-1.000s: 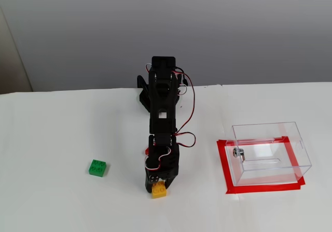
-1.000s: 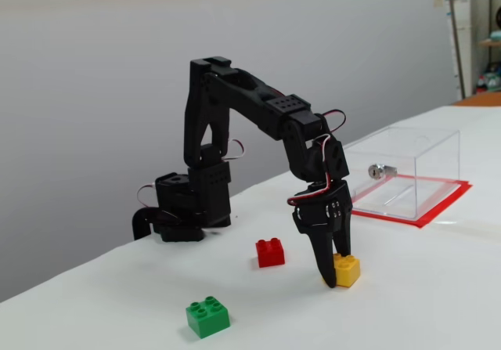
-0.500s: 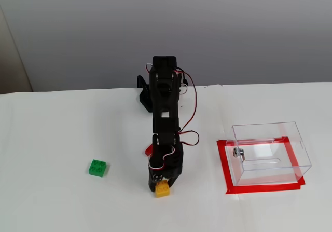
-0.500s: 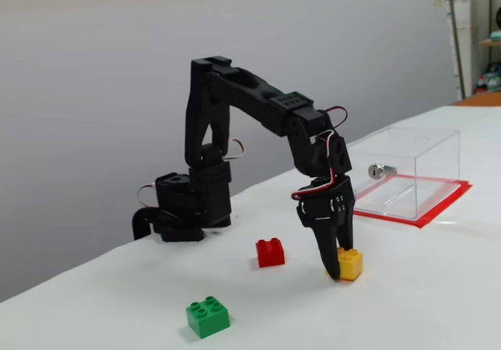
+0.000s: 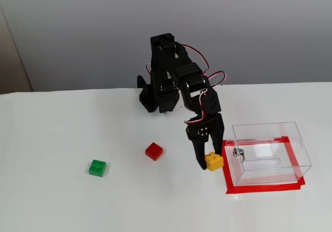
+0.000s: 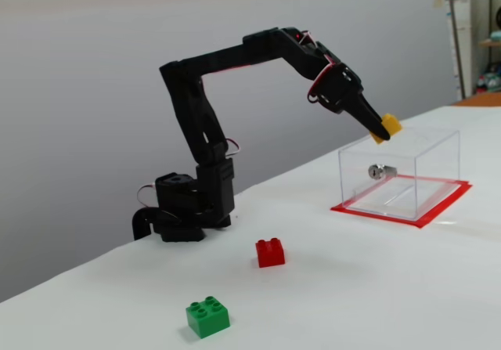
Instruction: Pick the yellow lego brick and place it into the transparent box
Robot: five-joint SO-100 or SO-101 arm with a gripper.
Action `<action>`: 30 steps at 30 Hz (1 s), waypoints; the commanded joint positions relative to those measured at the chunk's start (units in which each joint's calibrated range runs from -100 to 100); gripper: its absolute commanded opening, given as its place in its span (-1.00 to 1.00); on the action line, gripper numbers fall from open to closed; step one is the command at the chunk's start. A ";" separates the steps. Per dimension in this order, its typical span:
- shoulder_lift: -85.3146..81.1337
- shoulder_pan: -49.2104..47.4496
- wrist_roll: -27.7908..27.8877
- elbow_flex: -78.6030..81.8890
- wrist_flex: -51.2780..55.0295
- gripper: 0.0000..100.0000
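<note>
Green brick [image 6: 207, 316] and red brick [image 6: 270, 252] lie on the table, well to the left of the pincer [image 6: 381, 128] — which, a second ago low at the table, now carries the yellow brick [image 6: 386, 126] clamped at its tip, raised just short of the box [image 6: 407, 166] — transport nearly done.

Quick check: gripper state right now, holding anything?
Gripper: closed on the yellow brick, lifted off the table and held near the top edge of the clear box.
</note>
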 commanded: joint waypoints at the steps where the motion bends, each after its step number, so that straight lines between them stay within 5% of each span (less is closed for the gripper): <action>1: -4.31 -7.86 0.25 -2.17 -0.14 -0.85; 13: -0.91 -30.63 0.19 -2.17 -3.02 -0.85; 30: 7.23 -33.81 0.19 -7.78 -9.54 -0.85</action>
